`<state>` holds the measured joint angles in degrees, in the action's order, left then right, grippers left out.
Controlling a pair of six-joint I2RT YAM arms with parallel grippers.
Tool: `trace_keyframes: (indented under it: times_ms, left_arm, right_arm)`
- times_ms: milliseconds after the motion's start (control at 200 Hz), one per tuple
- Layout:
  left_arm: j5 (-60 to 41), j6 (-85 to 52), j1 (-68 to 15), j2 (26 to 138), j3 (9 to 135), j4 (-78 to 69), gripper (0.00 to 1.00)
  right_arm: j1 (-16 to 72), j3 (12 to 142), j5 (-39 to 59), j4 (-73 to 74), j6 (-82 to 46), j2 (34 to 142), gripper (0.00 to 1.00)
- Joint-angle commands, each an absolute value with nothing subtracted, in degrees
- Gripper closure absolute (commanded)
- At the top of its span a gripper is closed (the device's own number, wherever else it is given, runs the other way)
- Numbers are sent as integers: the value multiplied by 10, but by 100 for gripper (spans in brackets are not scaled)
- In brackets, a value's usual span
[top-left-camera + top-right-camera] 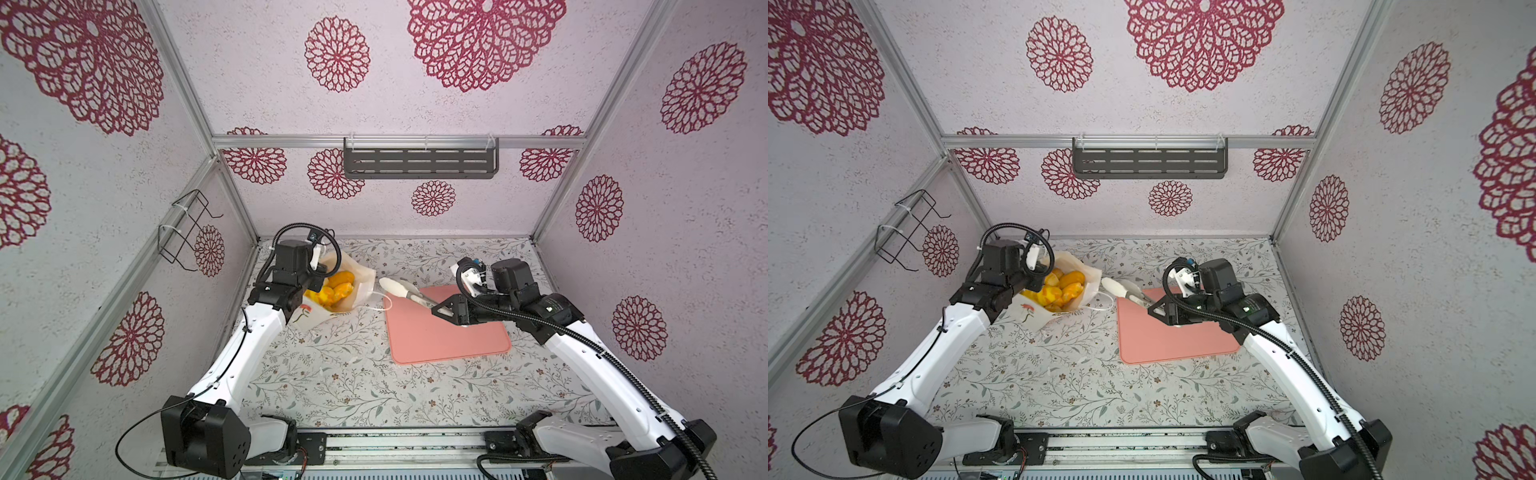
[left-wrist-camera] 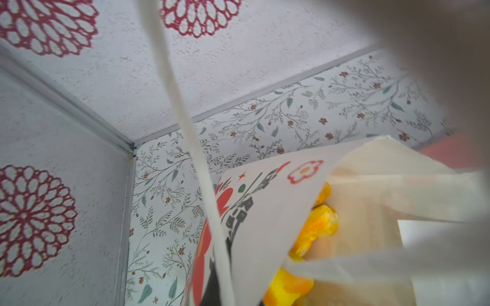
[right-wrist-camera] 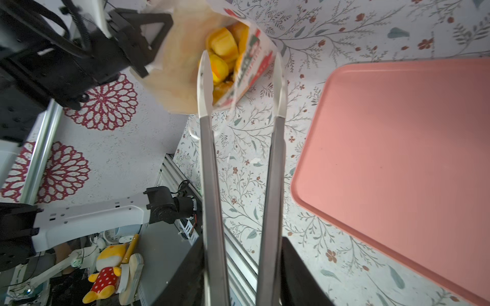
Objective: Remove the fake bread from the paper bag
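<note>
The white paper bag [image 1: 362,286] leans open on the left of the table, and several glossy orange fake bread pieces [image 1: 337,286] fill it. My left gripper [image 1: 321,280] is shut on the bag's rim on its left side and holds the mouth open. In the left wrist view I see the bag's printed side [image 2: 265,212] and the bread [image 2: 320,225]. My right gripper [image 1: 446,309] holds metal tongs [image 1: 409,293]. In the right wrist view the tongs' two white tips [image 3: 205,84] stand apart at the bag's mouth [image 3: 183,66], right in front of the bread [image 3: 221,45].
A flat pink tray [image 1: 449,340] lies under my right gripper on the floral table. A white cord handle [image 2: 185,132] of the bag crosses the left wrist view. A wire rack [image 1: 187,230] hangs on the left wall and a dark shelf [image 1: 419,160] on the back wall.
</note>
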<state>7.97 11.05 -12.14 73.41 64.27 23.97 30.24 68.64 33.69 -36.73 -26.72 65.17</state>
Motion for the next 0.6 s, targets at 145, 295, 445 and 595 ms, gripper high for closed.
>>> trace_keyframes:
  times_ms: [145, 295, 445, 595]
  left_arm:
    - [49, 154, -142, 664, 587, 166, 100]
    - [105, 187, -140, 688, 592, 147, 100]
    - [111, 203, -97, 744, 641, 124, 100]
    - [114, 244, -76, 800, 691, 96, 100]
  right_arm:
    - [358, 767, 292, -387, -291, 662, 57]
    - [361, 801, 265, -440, -262, 662, 57]
    - [360, 839, 236, -489, -234, 670, 57]
    - [360, 846, 222, -513, -222, 667, 56]
